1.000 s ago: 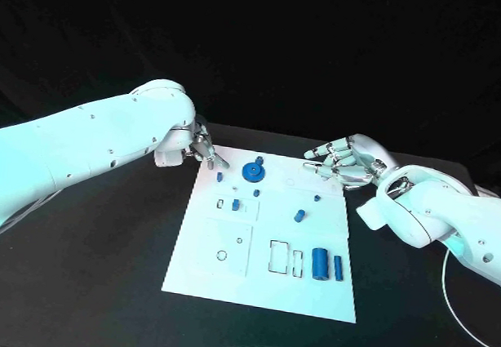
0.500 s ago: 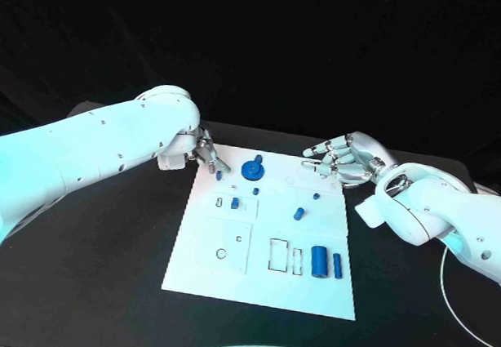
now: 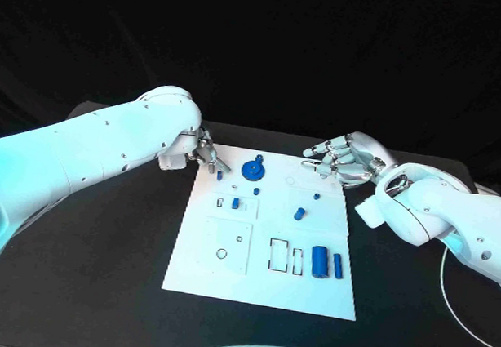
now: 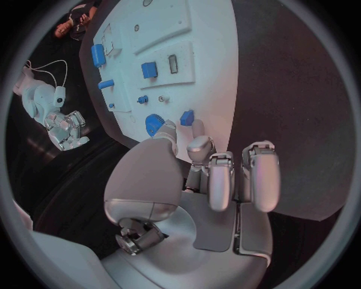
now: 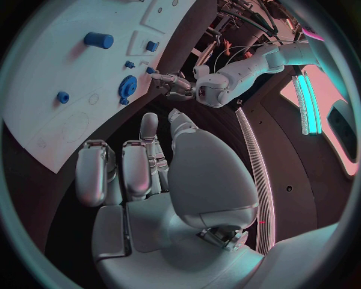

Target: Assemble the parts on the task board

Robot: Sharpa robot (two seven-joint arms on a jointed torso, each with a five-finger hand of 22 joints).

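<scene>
Two silver hands flank the far end of the white task board (image 3: 267, 232) on the black surface (image 3: 103, 234): the left hand (image 3: 204, 155) is right by a small blue part (image 4: 186, 117) at the board's far-left corner (beside the blue gear (image 3: 253, 171)), while the right hand (image 3: 344, 160) hovers empty, fingers curled loosely apart.

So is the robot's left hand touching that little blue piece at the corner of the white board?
Cannot tell. In the left wrist view the left hand's fingertips reach right beside the small blue piece on the task board, but no clear contact or gap shows.
</scene>
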